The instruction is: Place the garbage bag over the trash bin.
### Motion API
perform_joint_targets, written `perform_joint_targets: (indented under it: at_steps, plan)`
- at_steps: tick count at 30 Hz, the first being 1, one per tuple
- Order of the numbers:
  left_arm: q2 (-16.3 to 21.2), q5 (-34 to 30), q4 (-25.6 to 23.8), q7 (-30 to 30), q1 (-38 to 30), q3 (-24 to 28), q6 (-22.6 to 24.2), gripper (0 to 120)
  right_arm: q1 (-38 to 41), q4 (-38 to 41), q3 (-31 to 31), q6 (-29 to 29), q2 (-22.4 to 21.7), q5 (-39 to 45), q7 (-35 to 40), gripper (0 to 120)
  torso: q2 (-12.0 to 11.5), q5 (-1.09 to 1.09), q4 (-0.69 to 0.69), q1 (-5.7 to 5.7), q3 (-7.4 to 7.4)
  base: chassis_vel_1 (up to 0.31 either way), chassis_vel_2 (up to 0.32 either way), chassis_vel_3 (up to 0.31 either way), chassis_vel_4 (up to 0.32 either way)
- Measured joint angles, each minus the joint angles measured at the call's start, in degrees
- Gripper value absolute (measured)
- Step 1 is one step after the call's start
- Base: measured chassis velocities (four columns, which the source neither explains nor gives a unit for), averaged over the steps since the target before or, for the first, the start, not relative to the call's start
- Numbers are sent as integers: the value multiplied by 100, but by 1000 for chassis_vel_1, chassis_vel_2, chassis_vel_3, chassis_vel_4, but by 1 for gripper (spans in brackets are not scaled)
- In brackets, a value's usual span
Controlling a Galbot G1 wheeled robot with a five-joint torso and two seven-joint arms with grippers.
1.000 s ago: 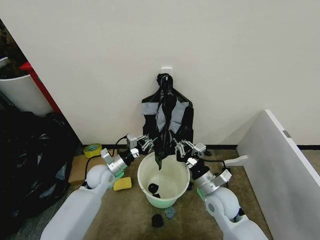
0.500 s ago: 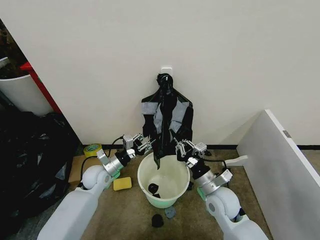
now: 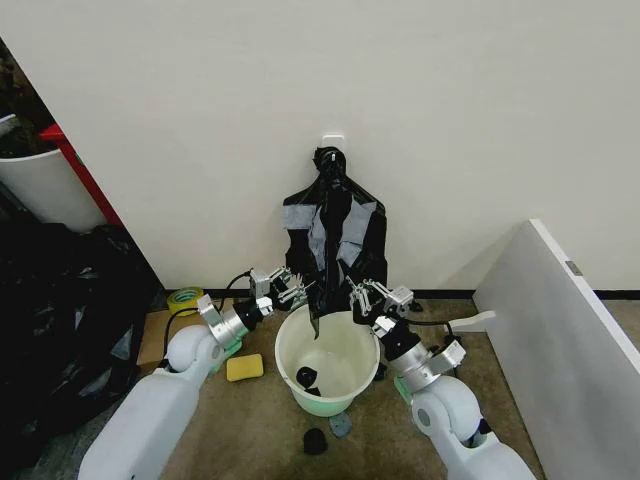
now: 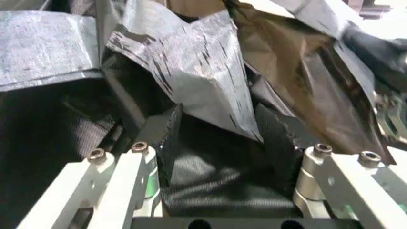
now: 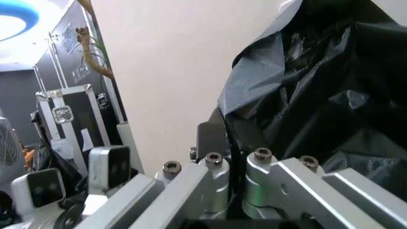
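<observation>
glossy wrinkled garbage bag (image 3: pixel 322 300) hangs above smooth round trash bin (image 3: pixel 330 362)

The left end effector (image 3: pixel 291 289), which drew back and down toward the robot half a second ago, has pushed forward again and now sits just beside the hanging bag (image 3: pixel 322 298), close to where it stood a second ago. In the left wrist view its open fingers (image 4: pixel 170 130) straddle a fold of the plastic. The right end effector (image 3: pixel 366 297) has edged slightly closer to the bag's other side above the bin (image 3: pixel 290 345). The bag's lower tip hangs a little higher over the rim.
</observation>
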Motion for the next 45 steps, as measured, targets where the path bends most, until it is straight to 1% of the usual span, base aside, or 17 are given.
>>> perform_joint_targets:
  at_steps: [5, 9, 12, 13, 17, 19, 20, 21, 23, 24, 29, 36, 42, 45]
  plan:
    - [-66, -223, 122, 13, -166, 45, 133, 53, -22, 5, 4, 5, 6, -15, -38, 0, 0, 0, 0, 0, 0, 0, 0, 0, 0]
    - [-91, -257, 183, 0, -204, 55, 177, 54, -26, 5, 9, 11, 16, -21, -50, 0, 0, 0, 0, 0, 0, 0, 0, 0, 0]
    - [-94, -254, 223, 2, -207, 56, 197, 63, -24, 5, 12, 14, 21, -26, -60, 0, 0, 0, 1, 0, 0, 0, 0, 0, 0]
    - [-94, -254, 223, 2, -207, 56, 197, 63, -24, 5, 12, 14, 21, -26, -60, 0, 0, 0, 1, 0, 0, 0, 0, 0, 0]
    - [-95, -245, 223, -11, -191, 45, 204, 79, -20, -2, 14, 15, 25, -27, -66, 0, 0, 0, 0, 0, 0, 0, 0, 0, 0]
    - [-95, -244, 223, -12, -190, 44, 204, 80, -19, -3, 14, 16, 25, -27, -67, 0, 0, 0, 0, 0, 0, 0, 0, 0, 0]
    - [-96, -240, 224, -16, -187, 43, 204, 89, -17, -4, 13, 16, 26, -27, -70, 0, 0, 0, 0, 0, 0, 0, 0, 0, 0]
    - [-96, -238, 225, -17, -186, 43, 204, 90, -16, -5, 12, 16, 27, -27, -71, 0, 0, 0, 1, 0, 0, 0, 0, 0, 0]
    - [-104, -227, 241, -18, -191, 46, 205, 98, -15, -5, 5, 16, 31, -28, -75, 0, 0, 0, 1, 0, 0, 0, 0, 0, 0]
    - [-115, -222, 251, -5, -203, 60, 205, 99, -16, -5, 2, 16, 33, -29, -77, 0, 0, 0, 1, 0, 0, 0, 0, 0, 0]
    - [-168, -165, 259, 155, -253, 134, 194, 100, -54, 2, -2, 16, 34, -46, -93, 0, 0, 0, 0, 0, 0, 0, 0, 0, 0]
    - [-210, -102, 336, 246, -374, 183, 186, 96, -103, 18, -2, 25, 39, -76, -123, 0, 0, 0, 0, 0, -1, 0, 0, 0, 0]
    - [-224, 11, 371, 342, -428, 150, 164, 96, -103, 14, -2, 31, 52, -84, -139, 0, 0, 0, 0, 0, -1, 0, 0, 0, 0]
    - [-202, 184, 375, 399, -430, 92, 109, 96, -83, -10, -2, 34, 57, -85, -143, 0, 0, 0, 1, 0, -1, 0, 0, 0, 0]
